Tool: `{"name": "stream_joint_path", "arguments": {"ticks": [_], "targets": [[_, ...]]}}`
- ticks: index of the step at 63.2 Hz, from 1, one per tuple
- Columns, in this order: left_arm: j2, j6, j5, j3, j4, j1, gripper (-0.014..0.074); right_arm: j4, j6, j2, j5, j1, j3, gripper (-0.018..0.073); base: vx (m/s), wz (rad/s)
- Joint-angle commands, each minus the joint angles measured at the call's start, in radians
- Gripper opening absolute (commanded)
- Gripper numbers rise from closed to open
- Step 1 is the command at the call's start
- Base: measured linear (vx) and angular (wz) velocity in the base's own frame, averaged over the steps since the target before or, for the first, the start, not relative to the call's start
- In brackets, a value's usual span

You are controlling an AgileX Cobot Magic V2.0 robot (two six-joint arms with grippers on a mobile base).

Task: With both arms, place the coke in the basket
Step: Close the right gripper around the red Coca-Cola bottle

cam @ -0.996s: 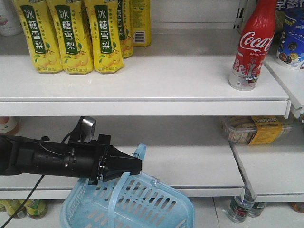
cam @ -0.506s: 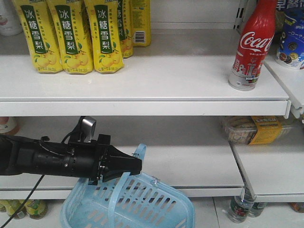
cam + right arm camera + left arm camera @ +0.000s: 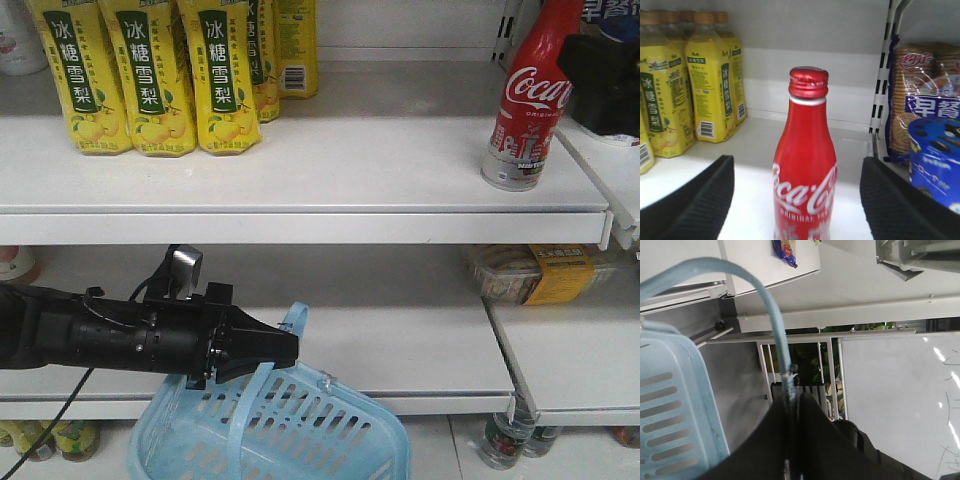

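Note:
The coke (image 3: 525,100), a slim red bottle with white script, stands upright near the right end of the upper shelf (image 3: 300,165). In the right wrist view the coke (image 3: 805,170) is centred between the wide-apart fingers of my right gripper (image 3: 796,167), which is open and not touching it. In the front view, the right gripper (image 3: 600,85) shows as a black shape just right of the bottle. The pale blue basket (image 3: 270,430) hangs tilted below the lower shelf. My left gripper (image 3: 290,347) is shut on its swing handle (image 3: 775,315), pinched between the black fingers (image 3: 815,430).
Yellow pear-drink bottles (image 3: 150,70) stand at the upper shelf's left. Biscuit packs (image 3: 920,115) and a blue cookie tub (image 3: 935,160) sit right of the slotted shelf upright (image 3: 885,65). A wrapped food tray (image 3: 540,272) lies on the lower shelf, with bottles (image 3: 510,440) near the floor.
The right gripper has come into the front view at the top right, beside the coke, covering the blue snack pack. The left arm and basket have not moved.

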Motion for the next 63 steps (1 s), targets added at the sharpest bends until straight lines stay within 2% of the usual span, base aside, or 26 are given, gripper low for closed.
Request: {"name": "stream_joint_path", "arguments": {"ticks": [1, 24, 28, 32, 45, 55, 63], "targets": [[-0.050, 0.038, 0.055, -0.021, -0.100, -0.001, -0.0006, -0.003, -0.008, 0.054, -0.062, 0.000, -0.093, 0.0515, 0.00, 0.00], [-0.050, 0.038, 0.055, -0.021, -0.101, -0.001, -0.0006, -0.003, -0.007, 0.220, -0.052, 0.000, -0.233, 0.0492, 0.00, 0.00], [-0.050, 0.038, 0.055, -0.021, -0.101, -0.001, -0.0006, -0.003, -0.007, 0.237, -0.054, -0.003, -0.245, 0.0446, 0.00, 0.00], [-0.050, 0.038, 0.055, -0.021, -0.101, -0.001, -0.0006, -0.003, -0.007, 0.248, -0.060, -0.003, -0.250, 0.0359, 0.00, 0.00], [-0.050, 0.038, 0.055, -0.021, -0.101, -0.001, -0.0006, 0.013, -0.006, 0.227, -0.042, -0.003, -0.253, -0.0017, 0.00, 0.00], [-0.050, 0.038, 0.055, -0.021, -0.100, -0.001, -0.0006, 0.016, -0.008, 0.142, 0.031, 0.003, -0.253, -0.0010, 0.00, 0.00], [-0.050, 0.038, 0.055, -0.021, -0.100, -0.001, -0.0006, 0.012, -0.055, 0.060, 0.078, 0.051, -0.253, -0.0008, 0.00, 0.00]]}}
